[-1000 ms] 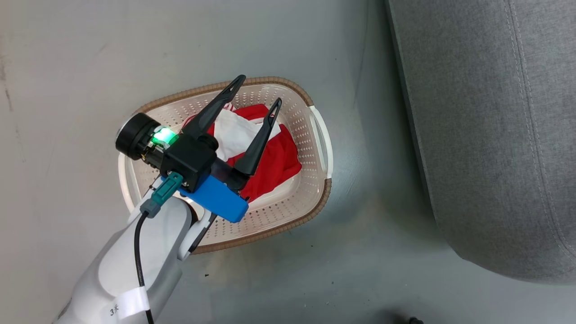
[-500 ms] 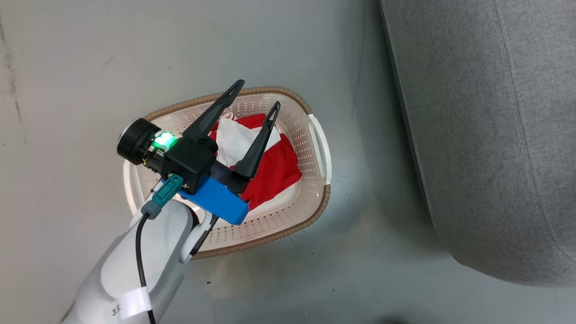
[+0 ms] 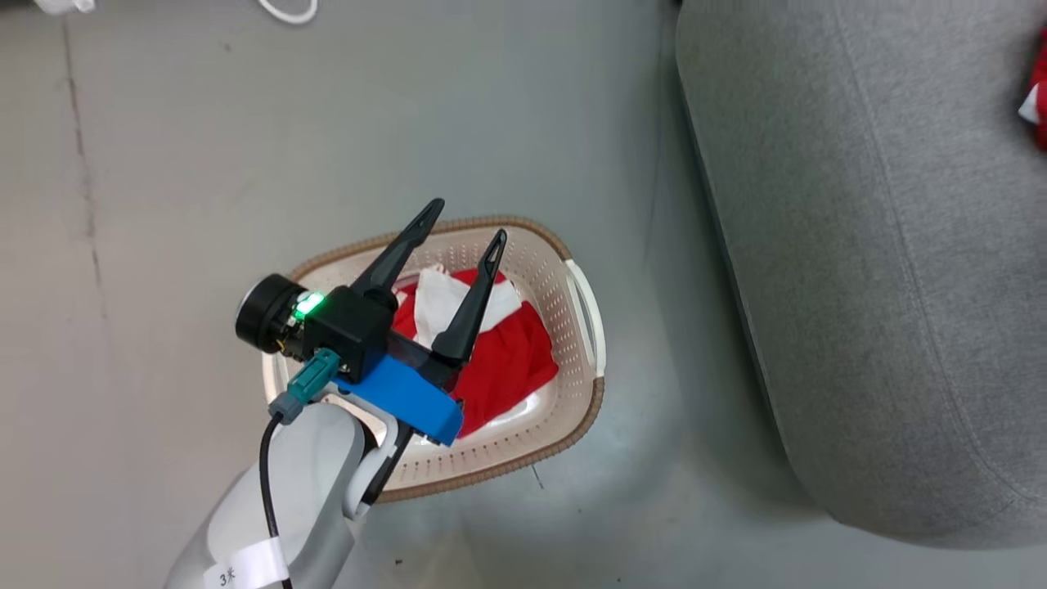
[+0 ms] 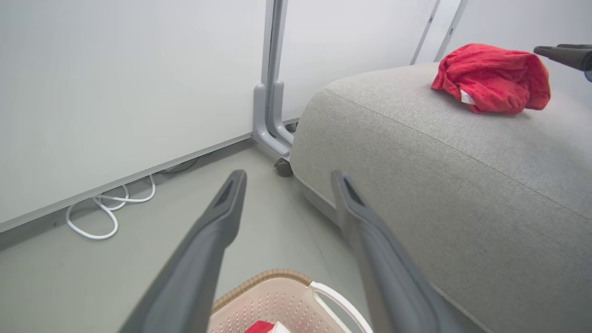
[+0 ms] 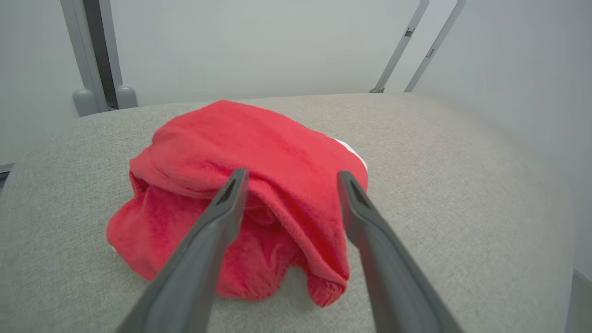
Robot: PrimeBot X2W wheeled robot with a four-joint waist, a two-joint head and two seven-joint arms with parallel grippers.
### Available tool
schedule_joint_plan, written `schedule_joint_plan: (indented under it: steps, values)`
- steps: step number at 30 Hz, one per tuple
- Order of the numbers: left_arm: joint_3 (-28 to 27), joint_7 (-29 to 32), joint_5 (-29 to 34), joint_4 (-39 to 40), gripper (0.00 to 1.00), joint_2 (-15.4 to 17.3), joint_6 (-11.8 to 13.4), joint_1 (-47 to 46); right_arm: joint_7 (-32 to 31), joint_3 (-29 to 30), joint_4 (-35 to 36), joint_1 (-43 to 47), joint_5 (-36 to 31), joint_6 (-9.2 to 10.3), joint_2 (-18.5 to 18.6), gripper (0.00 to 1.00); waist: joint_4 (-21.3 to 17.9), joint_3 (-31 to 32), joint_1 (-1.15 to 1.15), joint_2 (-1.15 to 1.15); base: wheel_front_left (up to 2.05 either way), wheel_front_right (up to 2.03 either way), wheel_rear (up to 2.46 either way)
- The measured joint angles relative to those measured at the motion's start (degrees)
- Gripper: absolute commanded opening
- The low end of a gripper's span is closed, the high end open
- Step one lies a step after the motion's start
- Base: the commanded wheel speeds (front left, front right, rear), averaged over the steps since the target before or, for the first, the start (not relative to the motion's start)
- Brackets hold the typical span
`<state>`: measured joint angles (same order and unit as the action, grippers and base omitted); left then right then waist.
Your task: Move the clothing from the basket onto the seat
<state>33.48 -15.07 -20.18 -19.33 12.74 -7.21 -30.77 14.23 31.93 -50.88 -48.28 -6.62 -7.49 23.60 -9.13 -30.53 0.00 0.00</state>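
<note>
1. The left gripper (image 3: pixel 466 221) hovers over a cream-white perforated plastic basket (image 3: pixel 599 402) with a brown woven-look rim, which stands on the grey floor (image 3: pixel 164 204). Its fingers are apart and hold nothing.
2. A soft red garment with white panels (image 3: pixel 511 364) lies crumpled inside that basket.
3. A plain red fabric garment (image 5: pixel 277 152) lies bunched on the large grey upholstered seat cushion (image 5: pixel 462 194).
4. The right gripper (image 5: pixel 292 176) is close over this garment, with its fingers spread wide and not clamped on the cloth.
</note>
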Motion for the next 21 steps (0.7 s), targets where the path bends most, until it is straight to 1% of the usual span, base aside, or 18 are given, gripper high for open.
schedule_joint_plan:
  steps: [6, 10, 15, 21]
  values:
    - [-2.07, 0.0, -0.82, -1.05, 1.0, -1.97, -0.19, 4.38, 0.07, -3.5, 3.75, 5.71, 1.0, 0.0, -2.4, 1.0, 0.83, 5.95, 0.0, 0.0, 0.0, 0.0, 0.0]
    - [-3.94, 0.0, -1.47, -1.35, 1.0, -3.13, -0.2, 7.56, -0.09, -5.79, 8.6, 10.84, 3.12, 0.0, -4.8, 1.0, 1.6, 10.43, -0.01, 0.0, 0.0, 0.0, 0.0]
    - [-6.58, 0.0, -1.62, -1.78, 1.0, -4.28, -0.21, 11.73, -2.37, -9.51, 17.83, 18.2, 5.83, 0.0, -7.53, 1.0, 2.78, 16.01, -0.01, 0.0, 0.0, 0.0, 0.0]
    - [-9.66, 0.0, -1.56, -1.85, 1.0, -5.15, -0.21, 16.24, -7.23, -13.91, 30.45, 27.11, 8.49, 0.0, -10.8, 1.0, 4.33, 21.86, -0.02, 0.0, 0.0, 0.0, 0.0]
